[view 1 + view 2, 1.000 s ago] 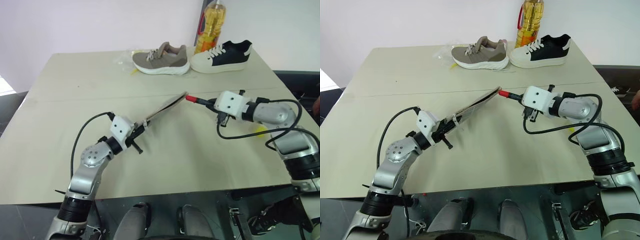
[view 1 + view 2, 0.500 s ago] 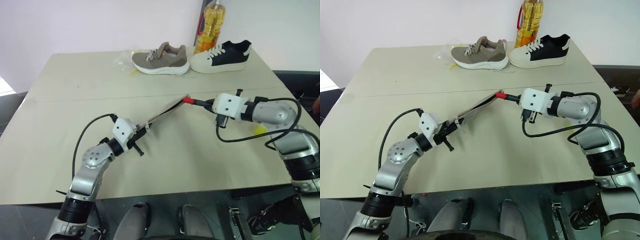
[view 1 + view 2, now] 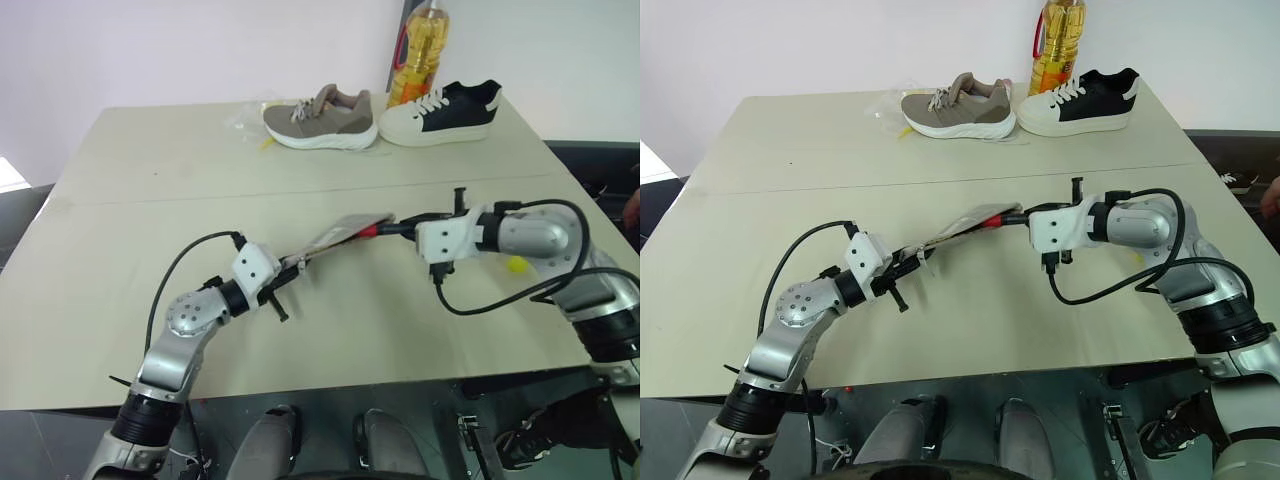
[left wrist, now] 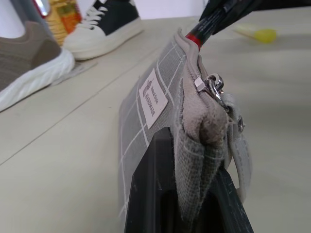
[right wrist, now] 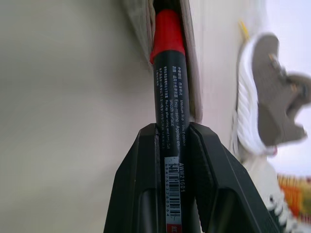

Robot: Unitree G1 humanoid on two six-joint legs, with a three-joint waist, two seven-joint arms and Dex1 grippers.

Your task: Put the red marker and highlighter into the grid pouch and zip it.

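Left hand (image 3: 283,287) pinches the grid pouch (image 3: 340,235) mid-frame; right hand (image 3: 408,228) grips the red marker (image 5: 167,87), tip inside the pouch mouth.

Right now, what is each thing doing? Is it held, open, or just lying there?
grid pouch: held up by the left gripper, mouth open.
red marker: held in the right gripper, red tip entering the pouch mouth.
highlighter: lying loose on the table.
two shoes: standing upright.
oil bottle: upright.

"HANDMADE" on grid pouch (image 4: 146,126) label
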